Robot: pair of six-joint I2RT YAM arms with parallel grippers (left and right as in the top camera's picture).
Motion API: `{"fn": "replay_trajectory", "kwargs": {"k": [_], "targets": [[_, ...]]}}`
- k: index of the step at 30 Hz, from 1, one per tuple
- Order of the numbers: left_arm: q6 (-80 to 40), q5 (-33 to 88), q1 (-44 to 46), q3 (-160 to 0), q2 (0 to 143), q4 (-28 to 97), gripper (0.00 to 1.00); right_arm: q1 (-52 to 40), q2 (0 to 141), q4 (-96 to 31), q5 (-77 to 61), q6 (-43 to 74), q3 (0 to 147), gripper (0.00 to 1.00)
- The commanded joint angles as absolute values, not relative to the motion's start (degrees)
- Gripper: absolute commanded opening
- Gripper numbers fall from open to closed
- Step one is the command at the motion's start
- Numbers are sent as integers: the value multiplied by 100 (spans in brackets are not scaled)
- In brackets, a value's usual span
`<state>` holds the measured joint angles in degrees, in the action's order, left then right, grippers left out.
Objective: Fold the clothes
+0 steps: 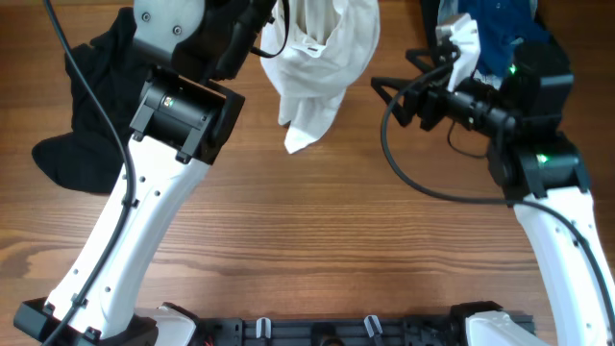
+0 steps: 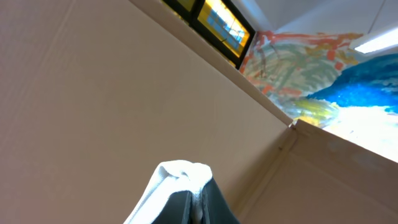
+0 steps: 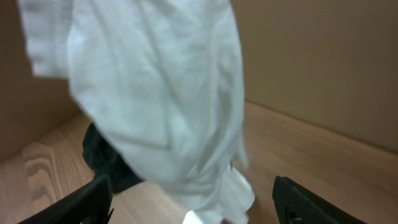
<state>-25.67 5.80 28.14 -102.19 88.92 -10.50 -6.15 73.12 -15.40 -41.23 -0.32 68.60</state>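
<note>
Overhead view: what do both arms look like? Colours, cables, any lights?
Both arms have white lower links and black joint housings and jaws. The left arm carries a grey round cap and a black cable along it. The right arm has a looping black cable and green lights.

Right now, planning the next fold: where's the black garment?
Overhead view: black garment lies at the table's upper left, beside the left arm, left of the white shirt.

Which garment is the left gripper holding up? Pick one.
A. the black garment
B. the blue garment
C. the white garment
C: the left wrist view shows the left gripper shut on a fold of the white garment, which hangs from it in the overhead view.
</note>
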Motion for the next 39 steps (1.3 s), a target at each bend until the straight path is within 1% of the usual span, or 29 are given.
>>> {"fn": "replay_trajectory", "kwargs": {"k": [1, 4, 10, 14, 16, 17, 18, 20, 21, 22, 27, 30, 31, 33, 37, 39], "targets": [[-2578, 504, 2840, -10363, 8672, -1087, 4, -593, 7843, -1190, -4630, 56, 6775, 82], [-2578, 506, 2840, -10363, 8672, -1007, 4, -604, 8324, -681, -4893, 123, 6775, 77], [-2574, 499, 2838, -10361, 8670, -740, 4, -602, 9089, 1063, -5710, 1103, 6775, 72], [-2408, 478, 2827, -10361, 8667, -694, 4, -602, 9192, 1468, -6049, 1396, 6775, 66], [-2329, 480, 2827, -10361, 8667, -663, 4, -602, 9188, 1592, -6254, 1500, 6775, 61], [-2311, 480, 2827, -10363, 8667, -639, 4, -602, 9188, 1638, -6313, 1551, 6775, 56], [-2309, 480, 2827, -10361, 8667, -624, 4, -602, 9188, 1653, -6342, 1557, 6775, 49], [-2292, 480, 2827, -10361, 8670, -572, 4, -602, 9188, 1656, -6353, 1570, 6775, 18], [-2270, 473, 2825, -10361, 8667, -541, 4, -602, 9188, 1647, -6351, 1664, 6775, 7], [-2270, 410, 2814, -10361, 8667, -478, 4, -576, 9188, 1640, -6351, 1680, 6775, 4], [-1970, 30, 2556, -10363, 8591, 303, 4, -93, 9011, 1503, -6353, 1697, 6777, 4], [-1970, -141, 2220, -10363, 8547, 906, 4, 379, 8742, 1256, -6351, 1710, 6779, 4], [-1970, -139, 1981, -10361, 8547, 1181, 4, 622, 8584, 1120, -6351, 1699, 6779, 4], [-1970, -139, 1796, -10363, 8547, 1393, 4, 858, 8418, 956, -6333, 1653, 6779, 4], [-1962, -139, 1538, -10363, 8543, 1684, 4, 1125, 8162, 582, -6097, 1551, 6781, 4], [-1785, -139, 1492, -10363, 8538, 1848, 4, 1114, 8027, 126, -5658, 1293, 6781, 4]]}}
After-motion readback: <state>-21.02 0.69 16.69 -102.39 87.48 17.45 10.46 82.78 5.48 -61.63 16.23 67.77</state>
